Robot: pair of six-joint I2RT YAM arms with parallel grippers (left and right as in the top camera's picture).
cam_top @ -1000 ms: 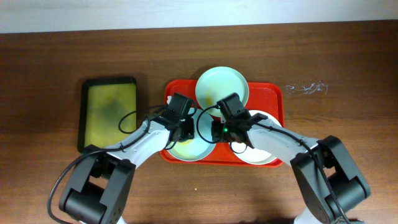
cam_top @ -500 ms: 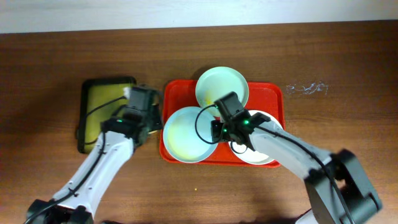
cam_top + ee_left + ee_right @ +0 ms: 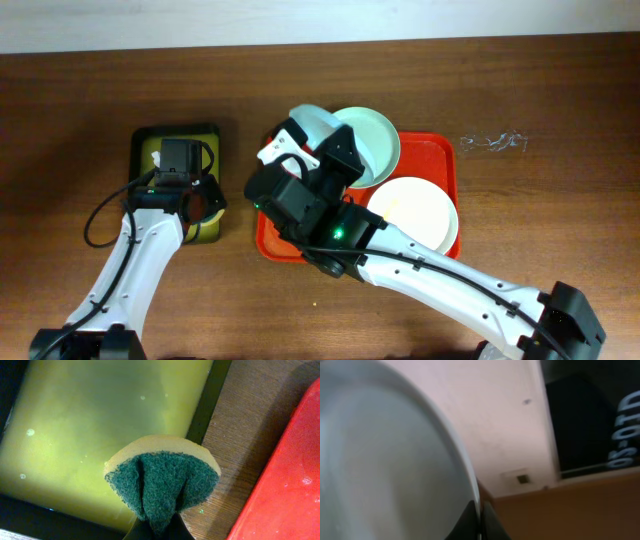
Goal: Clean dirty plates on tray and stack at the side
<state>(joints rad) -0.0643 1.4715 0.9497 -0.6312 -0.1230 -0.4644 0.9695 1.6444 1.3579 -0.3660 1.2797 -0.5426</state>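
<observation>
The right gripper (image 3: 479, 522) pinches the pale blue plate (image 3: 315, 122) by its rim, held aloft at upper centre — its arm hides the red tray's (image 3: 442, 150) left half. The mint green plate (image 3: 378, 145) and white plate (image 3: 415, 215) lie on the tray. The left gripper (image 3: 159, 529) — clamped on a green-faced sponge (image 3: 162, 482) — hangs over the black tray (image 3: 90, 425) at left.

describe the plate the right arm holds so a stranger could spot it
Find the big red tray. Over its left end the right gripper pinches a pale blue plate by the rim. The mint green plate and white plate lie flat on the tray; only this one is raised and tilted.
</observation>
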